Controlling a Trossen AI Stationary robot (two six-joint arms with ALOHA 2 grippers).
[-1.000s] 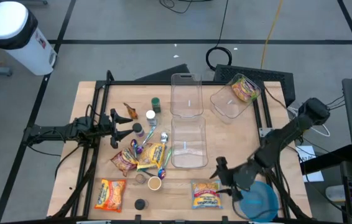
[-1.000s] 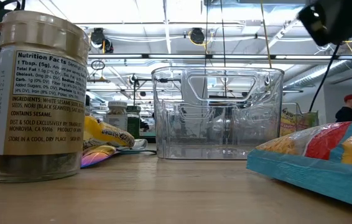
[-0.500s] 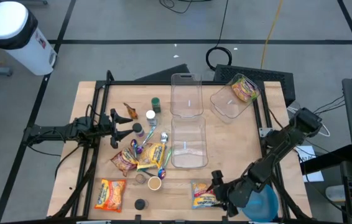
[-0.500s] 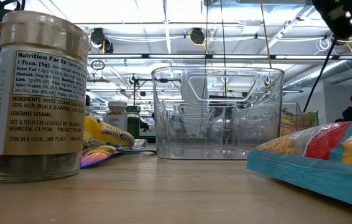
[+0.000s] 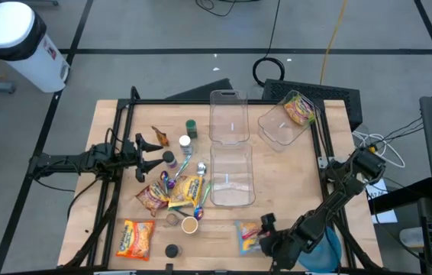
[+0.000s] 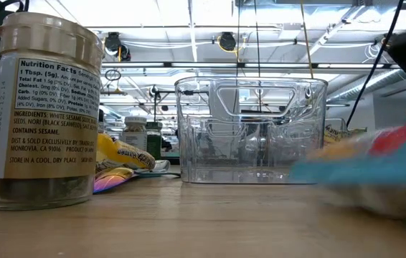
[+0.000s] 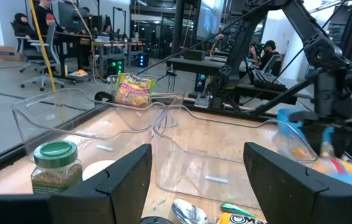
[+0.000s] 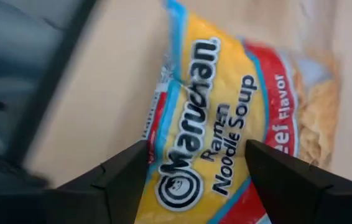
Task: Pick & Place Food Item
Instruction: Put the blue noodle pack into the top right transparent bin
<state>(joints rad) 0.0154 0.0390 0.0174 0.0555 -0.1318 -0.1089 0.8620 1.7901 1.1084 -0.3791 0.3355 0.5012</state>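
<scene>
The pick step is judged to be in hand; the right hand (image 5: 260, 238) is being positioned over the Maruchan ramen packet (image 5: 248, 235) at the near edge of the worktop (image 5: 292, 172), fingers apart and straddling it, not yet clamped; the left hand (image 5: 141, 153) is being kept waiting, fingers apart, near the spice jars; closing on the packet and carriage to a clear bin (image 5: 232, 175) is probably being called for next.
</scene>
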